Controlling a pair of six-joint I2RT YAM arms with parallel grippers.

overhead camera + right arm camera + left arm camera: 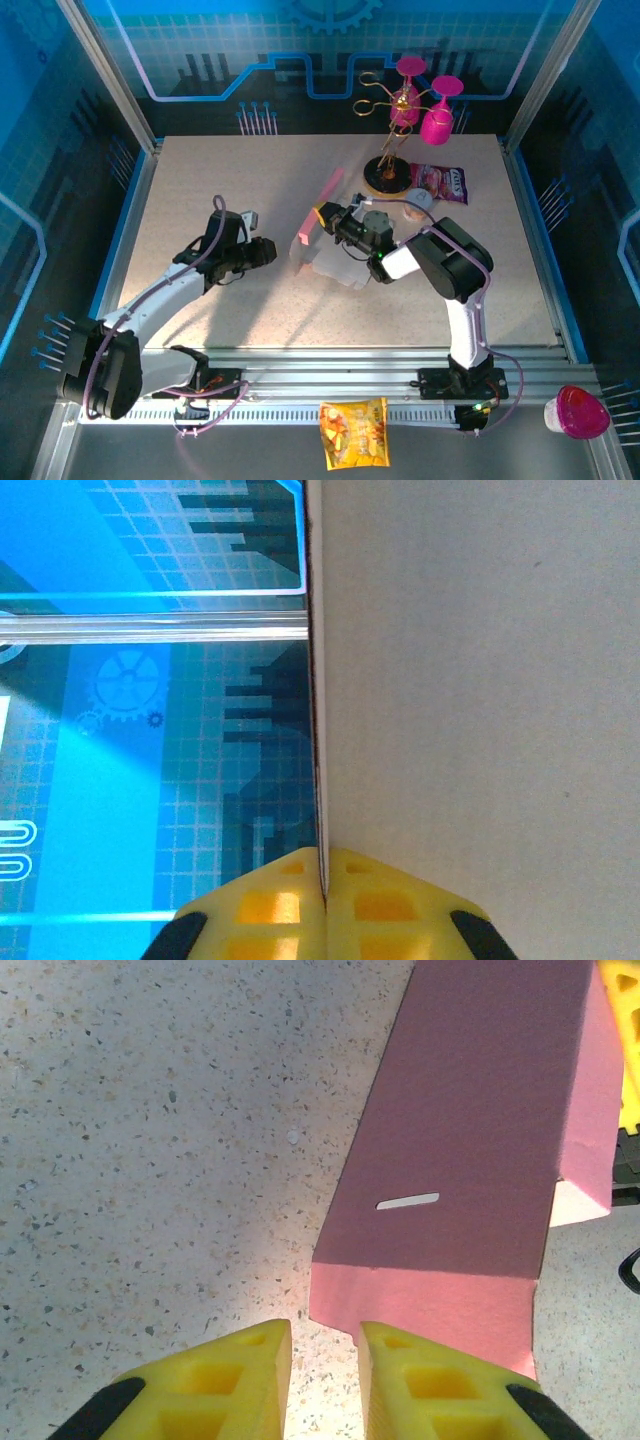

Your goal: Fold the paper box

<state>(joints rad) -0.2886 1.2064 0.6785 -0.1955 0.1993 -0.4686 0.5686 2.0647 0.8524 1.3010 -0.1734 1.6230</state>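
Paper box (304, 230) is seen mid desk (200, 170), partly raised off it, between the two arms; one thin edge is pinched by the right jaws, closed on the sheet, with the pale inner face (480, 680) beside them in the right wrist view; left jaws are held narrowly apart, nothing between them, low over the desk. Key relation: in the left wrist view the box lies just ahead and to the right of the left jaws; its near flap (420, 1305) is just beyond the fingertips (395, 1360), not touched; long axis is judged to run away from those jaws, slanting right. Left arm (165, 290) is the free one, and near; next fold is probably to be pressed from that side.
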